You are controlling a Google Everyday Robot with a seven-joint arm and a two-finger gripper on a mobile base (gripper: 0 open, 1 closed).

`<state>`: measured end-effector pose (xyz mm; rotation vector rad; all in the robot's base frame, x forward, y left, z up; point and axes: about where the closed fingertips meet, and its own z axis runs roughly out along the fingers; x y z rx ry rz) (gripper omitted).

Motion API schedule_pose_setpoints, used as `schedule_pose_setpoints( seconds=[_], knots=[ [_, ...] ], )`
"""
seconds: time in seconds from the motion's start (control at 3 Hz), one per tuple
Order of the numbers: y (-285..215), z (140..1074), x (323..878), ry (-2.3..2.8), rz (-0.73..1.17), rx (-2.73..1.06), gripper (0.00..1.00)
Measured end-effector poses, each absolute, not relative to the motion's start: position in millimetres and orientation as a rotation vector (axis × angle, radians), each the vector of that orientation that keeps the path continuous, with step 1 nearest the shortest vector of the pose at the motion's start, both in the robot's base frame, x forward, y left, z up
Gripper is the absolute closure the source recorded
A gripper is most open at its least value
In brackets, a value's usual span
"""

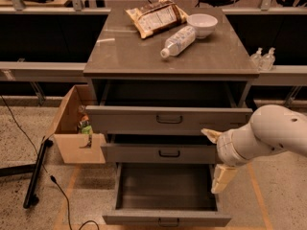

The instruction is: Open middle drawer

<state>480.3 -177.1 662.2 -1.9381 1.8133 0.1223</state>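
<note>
A grey metal cabinet (120, 47) with a flat table top stands in the middle, seen from the front and slightly above. Below the table's front edge are three stacked drawers. The top drawer (129, 120) is pulled partly out. The middle drawer (134, 153), a shallow grey panel with a small dark centre handle (169, 153), sits just below it, out only a little, with a dark gap above its front. The lowest drawer (165, 218) is pulled far out, its inside showing. A white robot arm (273, 133) reaches in from the right, below the table's front right corner. Its gripper (216, 156) is at the right end of the middle drawer's front, fingers spread wide: one cream fingertip (209, 134) by the panel's upper right corner, the other hanging over the lowest drawer's right side. Whether it touches the panel cannot be told. On the table, a snack bag (156, 16) lies near the far edge, a white bowl (202, 23) towards the far right corner, and a plastic bottle (178, 40) on its side just in front of them. A cardboard box (72, 128) stands on the floor left of the cabinet.
</note>
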Motion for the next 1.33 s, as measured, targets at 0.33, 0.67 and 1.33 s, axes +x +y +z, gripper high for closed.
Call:
schedule_pose_setpoints(
  seconds=[0.33, 0.67, 1.33],
  knots=[
    [-188, 625, 494, 1.824, 0.136, -1.922, 0.0],
    [-208, 577, 512, 1.838, 0.176, -1.897, 0.0],
    [-220, 502, 539, 1.825, 0.232, -1.908, 0.0]
  ],
)
